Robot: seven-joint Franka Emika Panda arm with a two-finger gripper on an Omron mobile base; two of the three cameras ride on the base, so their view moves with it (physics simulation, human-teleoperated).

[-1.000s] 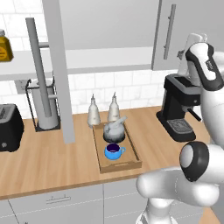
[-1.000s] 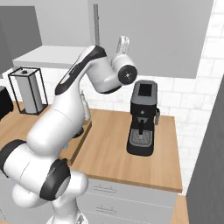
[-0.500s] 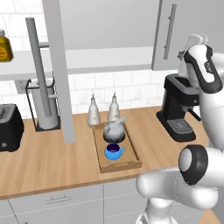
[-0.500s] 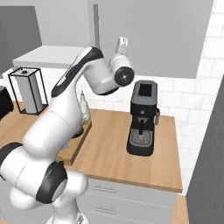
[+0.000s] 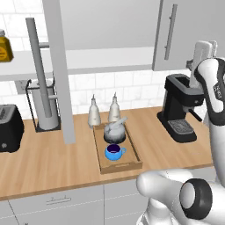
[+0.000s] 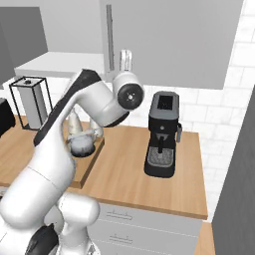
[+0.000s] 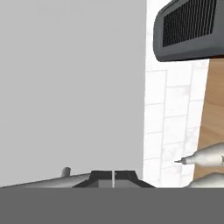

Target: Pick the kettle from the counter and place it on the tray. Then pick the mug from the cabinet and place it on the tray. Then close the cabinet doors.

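The left base view looks forward and down from behind the arm, taking in the long light-brown wood-grain counter [image 5: 52, 162] with the black coffee machine [image 5: 178, 110] at its right. The right base view faces the same counter [image 6: 134, 169] from the other side and stands nearer that coffee machine [image 6: 162, 134], which both share. The hand view, rolled sideways, sits close against a flat grey cabinet door [image 7: 70, 87], the coffee machine [image 7: 188, 28] at its upper right.
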